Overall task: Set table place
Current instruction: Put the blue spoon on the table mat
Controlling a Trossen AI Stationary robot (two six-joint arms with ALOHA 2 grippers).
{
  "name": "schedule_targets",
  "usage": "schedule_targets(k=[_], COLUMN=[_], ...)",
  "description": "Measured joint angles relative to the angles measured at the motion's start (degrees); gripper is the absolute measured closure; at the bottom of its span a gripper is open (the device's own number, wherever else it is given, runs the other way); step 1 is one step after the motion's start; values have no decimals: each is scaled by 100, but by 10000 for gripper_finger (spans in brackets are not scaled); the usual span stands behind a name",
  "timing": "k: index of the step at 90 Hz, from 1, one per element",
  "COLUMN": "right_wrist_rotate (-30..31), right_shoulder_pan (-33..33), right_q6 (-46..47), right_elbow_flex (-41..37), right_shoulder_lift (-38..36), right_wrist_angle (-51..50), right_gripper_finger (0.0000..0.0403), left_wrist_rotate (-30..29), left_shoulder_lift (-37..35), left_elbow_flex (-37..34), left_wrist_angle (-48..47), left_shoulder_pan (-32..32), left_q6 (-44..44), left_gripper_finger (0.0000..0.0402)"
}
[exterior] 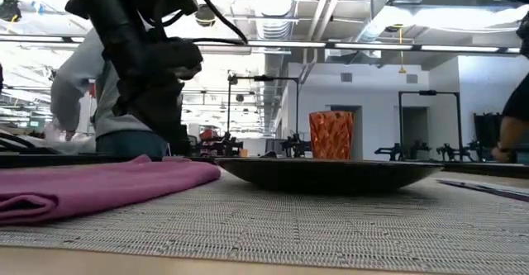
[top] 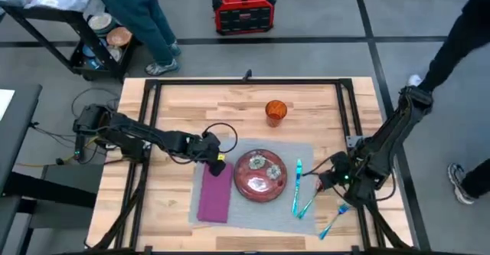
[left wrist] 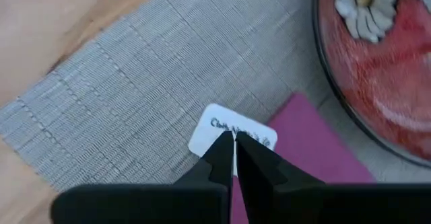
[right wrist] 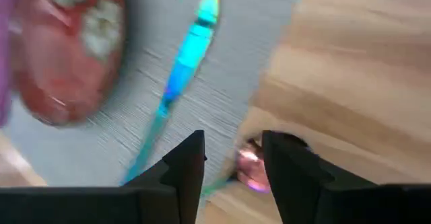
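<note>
**Napkin tag pinched, cutlery waiting at the plate's far side**

From above, the grey placemat (top: pixel 253 184) lies on the wooden table (top: pixel 176 109), and the red plate (top: pixel 260 176) sits near its middle; everything else is placed from that plate. The purple napkin (top: pixel 215 194) lies just beside it on the left arm's side, the left gripper (top: pixel 217 159) at the napkin's far end. Beyond the plate stands an orange cup (top: pixel 276 111). On the other side lie blue utensils (top: pixel 297 186), with the right gripper (top: pixel 331 180) near them.

At table height, the napkin (exterior: pixel 91 188) rests folded on the mat, the plate (exterior: pixel 326 174) beside it.

The left wrist shows its fingers (left wrist: pixel 222 158) closed together on the napkin's white tag (left wrist: pixel 232 131), probably to tug the cloth straight.

The right wrist shows its jaws apart, unloaded, over the mat's edge near a blue utensil (right wrist: pixel 185 62), likely ready to pick next.
</note>
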Motion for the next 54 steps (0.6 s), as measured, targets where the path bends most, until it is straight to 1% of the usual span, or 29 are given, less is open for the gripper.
schedule_targets(k=[5,9,15,34,45,54], right_wrist_rotate=[-305,-425,-454,-478,-724,-756], right_shoulder_pan=[115,205,272,170,180,174], right_q6=[39,148,194,85,64,41], right_elbow_flex=[2,4,4,6,-69,-111], right_shoulder_lift=[0,0,-2,-20,-21,-22], right_wrist_angle=[-41,-149,-269,-478,-628,-569], right_gripper_finger=[268,268,268,268,268,269], left_wrist_rotate=[13,15,15,29,31,31], left_shoulder_lift=[0,0,0,0,0,0], left_elbow_flex=[0,0,0,0,0,0], left_wrist_angle=[1,-4,-1,-1,-4,-6], left_shoulder_pan=[0,0,0,0,0,0], left_q6=[74,99,103,26,30,31], left_gripper_finger=[401,401,401,401,401,401])
